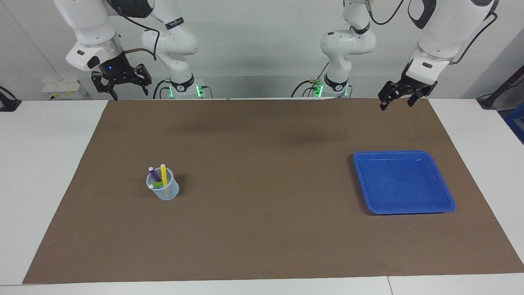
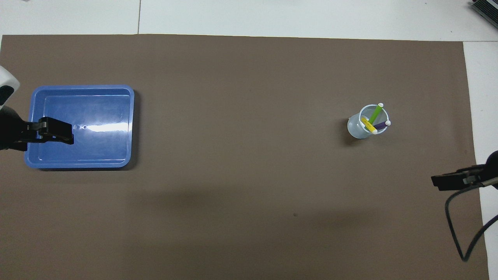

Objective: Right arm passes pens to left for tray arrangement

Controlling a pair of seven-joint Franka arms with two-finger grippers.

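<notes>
Three pens, purple [image 1: 154,175], yellow [image 1: 163,175] and green [image 1: 157,185], stand in a small translucent cup [image 1: 166,192] toward the right arm's end of the mat; from above the green pen [image 2: 375,113] leans away from the robots. The blue tray [image 1: 403,152] lies empty toward the left arm's end. My right gripper [image 1: 130,95] hangs open and empty, high over the mat's right side. My left gripper [image 1: 396,104] is open and empty too, raised well above the tray [image 2: 81,87].
A brown mat [image 1: 262,229] covers most of the white table [image 1: 45,164]. A black cable [image 2: 451,217] loops down from the right arm's wrist. Both arm bases [image 1: 182,84] stand at the table's robot end.
</notes>
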